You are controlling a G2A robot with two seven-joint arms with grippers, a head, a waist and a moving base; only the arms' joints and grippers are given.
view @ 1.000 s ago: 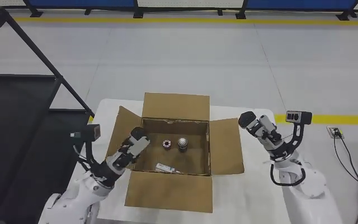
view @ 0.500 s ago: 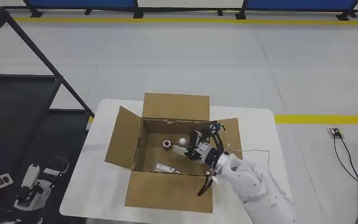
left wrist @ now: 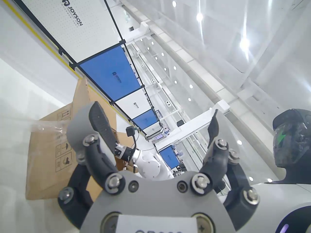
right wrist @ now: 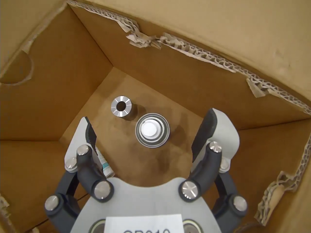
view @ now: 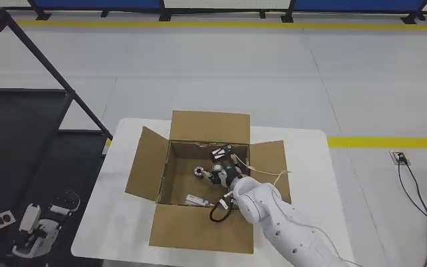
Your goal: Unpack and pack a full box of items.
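Box (view: 200, 230): open, frame centre, on surface (view: 117, 220)
Right claw (right wrist: 150, 120): spread above can (right wrist: 152, 130) inside box
Left claw (left wrist: 154, 113): spread

White tabletop (view: 110, 217), rounded corners. Sitting directly on it is an open cardboard box (view: 200, 228), roughly centred, with all four flaps folded outward. The side flaps angle up off the surface. The near flap slopes toward the near edge, probably not touching. Tabletop shows left and right of the box.
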